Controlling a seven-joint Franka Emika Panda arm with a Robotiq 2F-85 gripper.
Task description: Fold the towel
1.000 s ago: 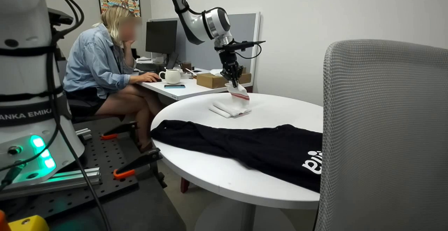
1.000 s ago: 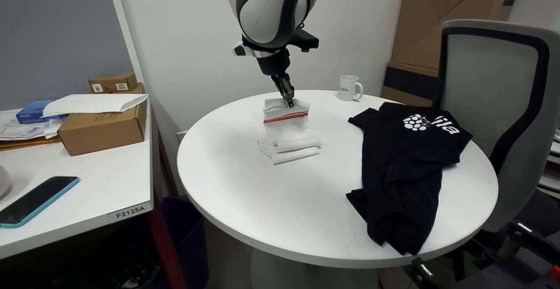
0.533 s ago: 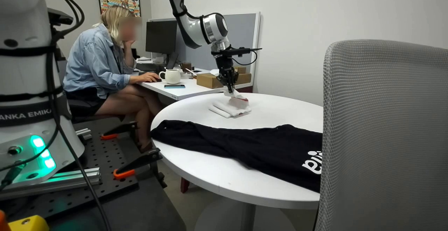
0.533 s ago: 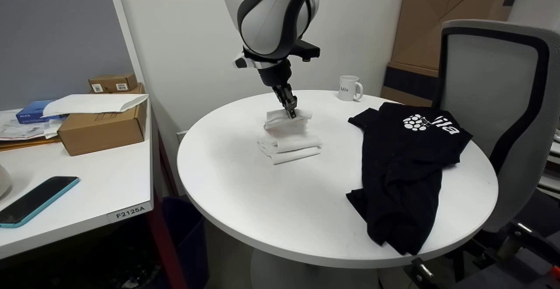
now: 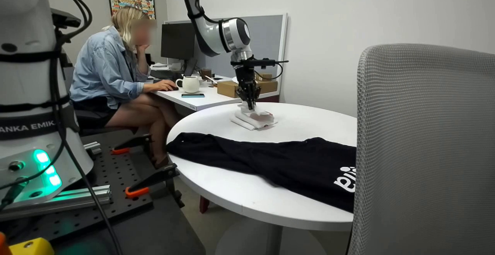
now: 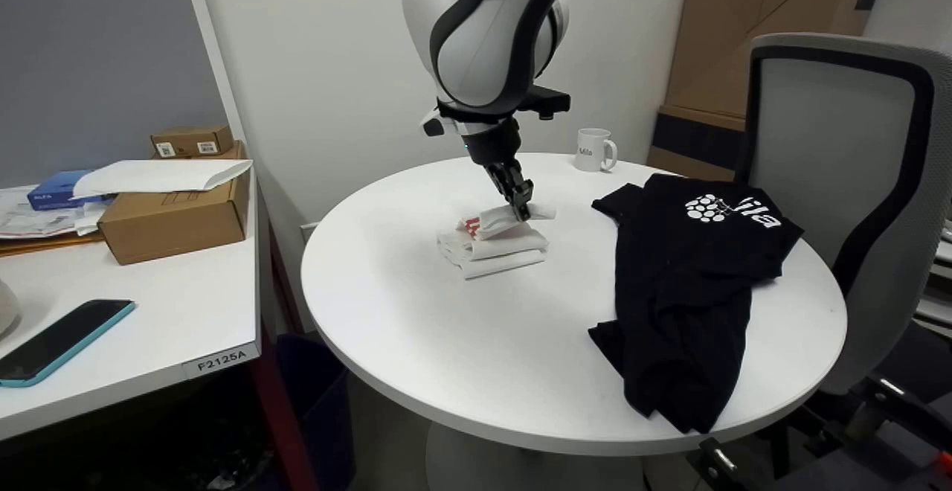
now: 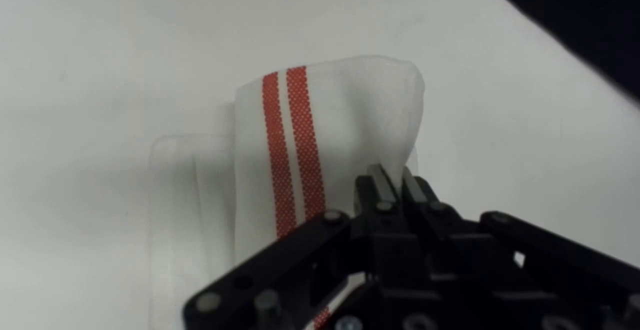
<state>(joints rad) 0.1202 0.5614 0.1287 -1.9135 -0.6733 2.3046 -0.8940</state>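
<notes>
Wrist view: at frame left I see the lower folded layers of the towel; mid-frame, its upper flap with two red stripes; right of centre, my gripper juts up from the bottom edge, jaws nearly together on a pinch of that flap; in the upper right corner, the black garment. In an exterior view, the towel rests near mid-frame on the round table, and my arm hangs bent from the top edge, its tool end slanting down and rightward.
</notes>
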